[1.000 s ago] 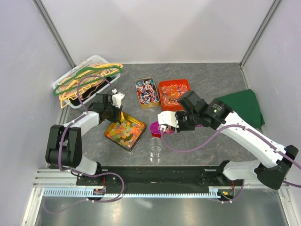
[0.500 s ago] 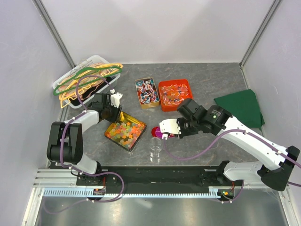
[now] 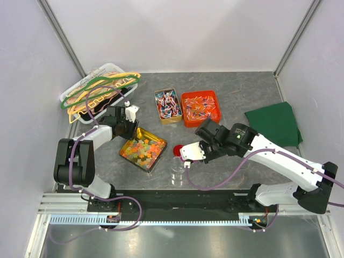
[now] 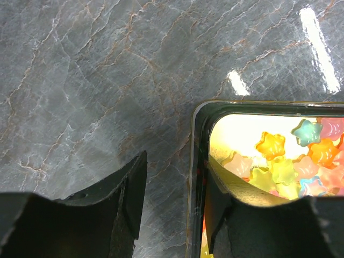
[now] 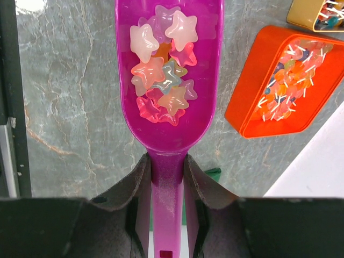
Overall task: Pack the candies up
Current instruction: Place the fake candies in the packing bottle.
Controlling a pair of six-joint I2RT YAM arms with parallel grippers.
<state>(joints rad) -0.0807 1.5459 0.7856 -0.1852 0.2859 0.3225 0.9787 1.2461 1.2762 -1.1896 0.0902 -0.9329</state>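
Nearest us, by the arm bases, a clear cup (image 3: pixel 177 171) stands on the table (image 3: pixel 242 88); can't tell if anything's in it. Just behind it the right gripper (image 5: pixel 166 167) is clamped on the handle of the purple scoop (image 5: pixel 177 131). The bowl is held level w/ a small heap of candies (image 5: pixel 161 80) in it: glossy stars, pink, orange, pale. A red lid (image 3: pixel 175 150) lies flat just left of that gripper. Next back, the gold tin (image 4: pixel 198 161) holds the bulk of the stars. The left gripper (image 4: pixel 172 177) straddles its rim, one finger inside, one outside, jaws apart & pinching nothing.

We judge the candies light, smooth & loose, so they'd prob. slide off w/ any tilt or jerk. No sense pinching singles: carry them in the scoop, grip on the handle, tip slowly over the cup mouth.

The top is grey marble-look w/ glare, prob. slick, so cup & tin may skate if nudged. Farther back, a small gold box (image 3: pixel 171 121) & an orange tray (image 3: pixel 183 107) of small lollipops sit side by side. A green cloth (image 3: pixel 274 122) lies right, a bin of hangers (image 3: pixel 107 67) far left. Pale walls close three sides; room's tight.
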